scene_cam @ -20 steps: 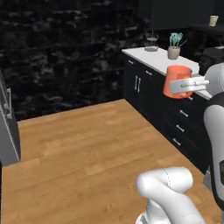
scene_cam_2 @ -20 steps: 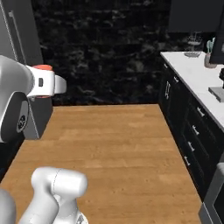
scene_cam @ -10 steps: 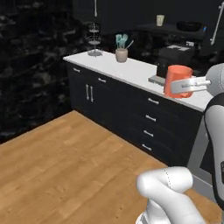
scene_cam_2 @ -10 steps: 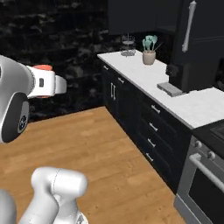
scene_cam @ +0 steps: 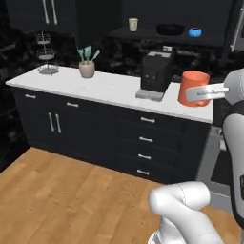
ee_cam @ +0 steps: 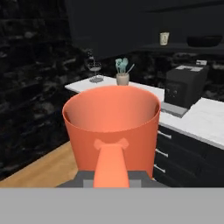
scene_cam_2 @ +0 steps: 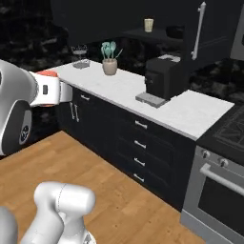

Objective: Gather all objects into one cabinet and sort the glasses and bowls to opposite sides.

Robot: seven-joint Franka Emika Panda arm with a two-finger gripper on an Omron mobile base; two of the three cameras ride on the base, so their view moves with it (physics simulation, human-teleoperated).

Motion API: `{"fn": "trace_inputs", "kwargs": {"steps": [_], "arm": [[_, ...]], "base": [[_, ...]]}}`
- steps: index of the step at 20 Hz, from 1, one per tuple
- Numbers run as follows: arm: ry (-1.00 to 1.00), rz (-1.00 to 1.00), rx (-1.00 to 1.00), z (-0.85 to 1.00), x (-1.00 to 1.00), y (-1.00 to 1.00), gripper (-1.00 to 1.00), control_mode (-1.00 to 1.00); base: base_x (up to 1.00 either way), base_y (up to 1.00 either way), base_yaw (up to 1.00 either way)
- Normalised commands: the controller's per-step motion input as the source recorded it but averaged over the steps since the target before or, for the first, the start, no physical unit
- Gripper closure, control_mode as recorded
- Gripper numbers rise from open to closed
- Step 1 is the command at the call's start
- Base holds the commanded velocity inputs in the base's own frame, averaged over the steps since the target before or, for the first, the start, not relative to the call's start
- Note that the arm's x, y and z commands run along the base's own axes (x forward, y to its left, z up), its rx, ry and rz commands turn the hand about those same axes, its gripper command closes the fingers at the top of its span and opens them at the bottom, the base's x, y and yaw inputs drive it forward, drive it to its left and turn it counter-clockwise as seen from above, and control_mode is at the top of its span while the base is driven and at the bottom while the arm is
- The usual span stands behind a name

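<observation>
Orange mug [scene_cam: 194,87] was held upright by its handle in the closed pincer [scene_cam: 202,94], in front of the bench [scene_cam: 112,88]. It was judged best kept level until beside cream mug [scene_cam: 133,24] on the cabinet shelf [scene_cam: 157,37].

Count on inspection: three mugs, namely one orange mug [scene_cam: 193,87], one cream mug [scene_cam: 133,24], one blue mug [scene_cam: 194,32]. One black bowl [scene_cam: 170,29]. One coffee machine [scene_cam: 156,74]. One utensil pot [scene_cam: 86,69]. One wire stand [scene_cam: 46,53].
</observation>
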Motion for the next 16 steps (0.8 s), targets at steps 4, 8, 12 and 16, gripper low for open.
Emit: {"fn": "trace_inputs", "kwargs": {"steps": [4, 8, 12, 16], "arm": [[0.00, 0.00, 0.00, 0.00, 0.00, 0.00, 1.00, 1.00], [0.00, 0.00, 0.00, 0.00, 0.00, 0.00, 1.00, 1.00], [0.00, 0.00, 0.00, 0.00, 0.00, 0.00, 1.00, 1.00], [0.00, 0.00, 0.00, 0.00, 0.00, 0.00, 1.00, 1.00]], "base": [[0.84, 0.82, -0.61], [0.87, 0.82, -0.60], [0.88, 0.81, -0.59], [0.83, 0.76, -0.56]]}}
